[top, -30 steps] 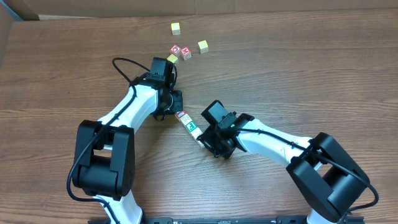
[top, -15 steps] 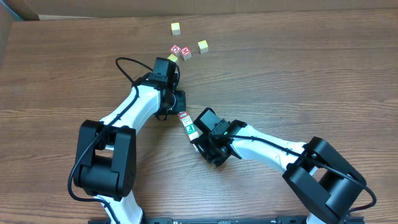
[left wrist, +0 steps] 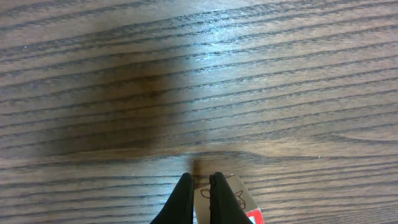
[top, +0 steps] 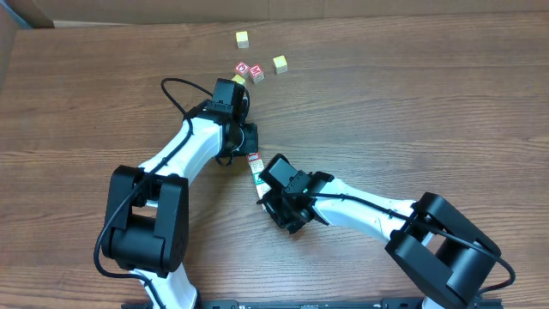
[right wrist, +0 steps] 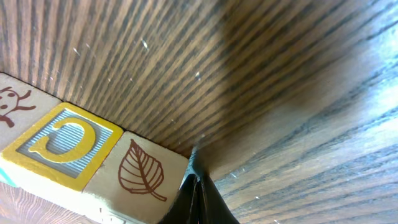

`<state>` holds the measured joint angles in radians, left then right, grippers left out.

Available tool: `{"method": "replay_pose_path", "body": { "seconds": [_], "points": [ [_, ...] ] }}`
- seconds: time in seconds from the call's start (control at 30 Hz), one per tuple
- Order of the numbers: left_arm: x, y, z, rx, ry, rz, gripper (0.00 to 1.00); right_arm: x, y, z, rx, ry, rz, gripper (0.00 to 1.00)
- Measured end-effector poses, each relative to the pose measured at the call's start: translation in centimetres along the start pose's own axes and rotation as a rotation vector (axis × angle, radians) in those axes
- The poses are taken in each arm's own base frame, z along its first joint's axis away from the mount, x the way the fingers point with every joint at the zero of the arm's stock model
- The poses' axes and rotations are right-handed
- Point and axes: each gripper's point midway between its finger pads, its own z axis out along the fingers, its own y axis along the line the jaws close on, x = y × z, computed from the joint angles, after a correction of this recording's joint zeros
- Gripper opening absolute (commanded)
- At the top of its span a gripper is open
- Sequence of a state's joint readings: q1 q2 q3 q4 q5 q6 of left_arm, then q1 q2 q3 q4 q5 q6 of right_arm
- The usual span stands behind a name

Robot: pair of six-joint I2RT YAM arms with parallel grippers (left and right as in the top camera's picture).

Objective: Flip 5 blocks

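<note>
- The blocks (top: 255, 167) lie in a short row mid-table, between my two grippers. Only the upper part of the row shows from overhead now, because my right wrist has slid in over the lower end in the last second.
- At that lower end sits the leaf block (right wrist: 146, 171), with the C block (right wrist: 62, 146) touching it on the far side (a ladybug face peeks in beyond that).
- My right gripper (right wrist: 194, 171) has its fingers pressed together into one tip, and that tip is right against the leaf block's corner. A second ago it was already at the row's lower end, and it has since pushed that end left.
- My left gripper (left wrist: 200, 180) is likewise pinched together, its tip touching the top block (left wrist: 227, 200) of the row. It has barely shifted.
- So I reckon the row is now pinned end to end, being swung round flat on the table. I judge no flip made yet.
- The risk is the row buckling in the middle.
- The loose cubes (top: 257, 75) sit well apart up the table (top: 412, 103), untouched.
</note>
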<state>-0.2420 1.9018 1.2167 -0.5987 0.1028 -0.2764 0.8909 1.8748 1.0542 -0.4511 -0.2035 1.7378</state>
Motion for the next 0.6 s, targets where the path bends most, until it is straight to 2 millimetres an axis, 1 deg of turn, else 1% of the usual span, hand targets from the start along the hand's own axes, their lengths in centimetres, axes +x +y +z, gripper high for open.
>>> {"method": "replay_pose_path", "body": {
  "seconds": [0.33, 0.6],
  "points": [
    [-0.1, -0.7, 0.0, 0.022, -0.004, 0.008, 0.04, 1.1, 0.1, 0.3, -0.014, -0.005, 0.035, 0.05],
    [-0.2, -1.0, 0.0, 0.029, -0.011, 0.015, 0.04, 1.3, 0.2, 0.4, -0.023, -0.004, 0.082, 0.08]
  ]
}}
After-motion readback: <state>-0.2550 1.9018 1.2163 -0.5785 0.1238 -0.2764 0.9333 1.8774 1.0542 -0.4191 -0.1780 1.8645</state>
